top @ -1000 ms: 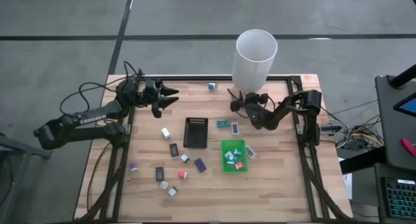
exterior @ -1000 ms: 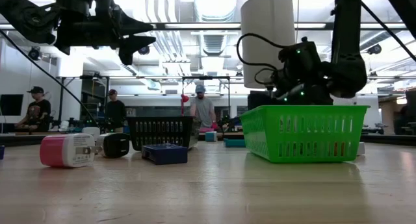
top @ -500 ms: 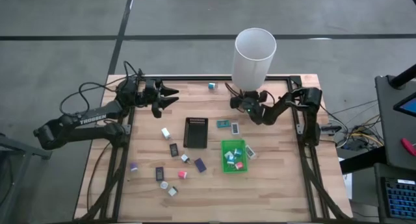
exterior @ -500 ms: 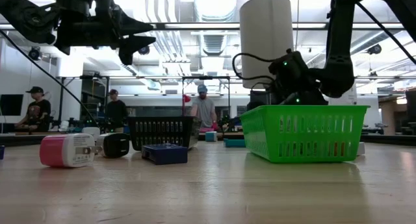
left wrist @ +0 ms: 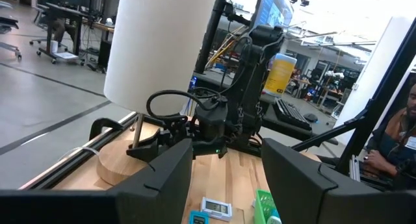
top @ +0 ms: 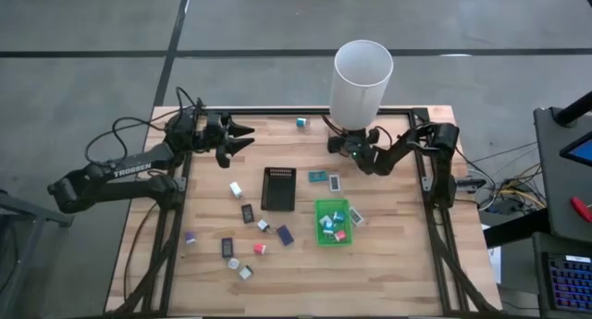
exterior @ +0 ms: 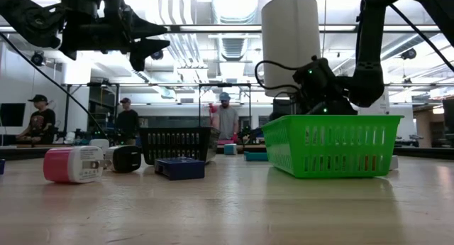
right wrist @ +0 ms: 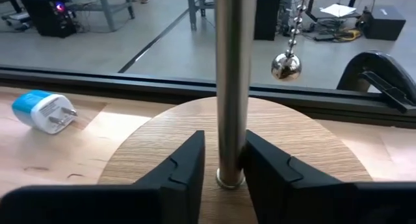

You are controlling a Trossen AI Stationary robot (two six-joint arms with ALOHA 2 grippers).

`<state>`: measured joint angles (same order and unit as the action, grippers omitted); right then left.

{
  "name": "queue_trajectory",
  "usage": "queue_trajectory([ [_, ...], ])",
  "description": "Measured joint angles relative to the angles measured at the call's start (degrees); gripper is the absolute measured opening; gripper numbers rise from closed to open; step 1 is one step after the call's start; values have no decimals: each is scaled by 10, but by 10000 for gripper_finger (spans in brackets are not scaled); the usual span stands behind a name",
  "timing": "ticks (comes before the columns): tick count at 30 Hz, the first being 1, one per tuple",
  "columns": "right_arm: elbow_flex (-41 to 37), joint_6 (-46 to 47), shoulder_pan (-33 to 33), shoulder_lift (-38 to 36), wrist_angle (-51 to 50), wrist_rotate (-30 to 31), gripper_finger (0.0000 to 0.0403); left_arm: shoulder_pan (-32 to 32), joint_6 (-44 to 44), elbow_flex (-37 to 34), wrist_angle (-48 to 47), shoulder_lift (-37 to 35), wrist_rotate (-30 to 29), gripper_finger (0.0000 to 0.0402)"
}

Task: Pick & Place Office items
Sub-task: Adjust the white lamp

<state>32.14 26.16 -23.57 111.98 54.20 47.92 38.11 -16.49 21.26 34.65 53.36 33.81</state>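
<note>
The right gripper (right wrist: pixel 221 160) had its two fingers set on either side of the metal lamp pole (right wrist: pixel 231 81), at the round wooden base (right wrist: pixel 162 146) beneath the white lampshade (top: pixel 363 79), closing in but not visibly clamped. The left gripper (top: pixel 242 137) hung half open and empty, well left of the lampshade. Office items (top: pixel 259 228) lay scattered around the black tray (top: pixel 278 189), some already in the green tray (top: pixel 321 238); presumably the lamp was in the way.

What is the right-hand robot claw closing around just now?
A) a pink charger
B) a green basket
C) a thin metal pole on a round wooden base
C: in the right wrist view the right gripper has its fingers on either side of the metal pole.
</note>
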Motion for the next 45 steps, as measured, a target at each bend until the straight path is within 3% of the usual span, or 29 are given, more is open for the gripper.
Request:
queue_trajectory([
  [9,-1,1,-2,0,-5,4,39,0,0,0,0,0,0,190],
  [30,-4,1,3,-14,-36,24,40,0,0,0,0,0,0,191],
  [39,-5,30,3,-67,-143,41,39,0,0,0,0,0,0,191],
  [45,-11,37,5,-83,-151,60,39,0,0,0,0,0,0,191],
])
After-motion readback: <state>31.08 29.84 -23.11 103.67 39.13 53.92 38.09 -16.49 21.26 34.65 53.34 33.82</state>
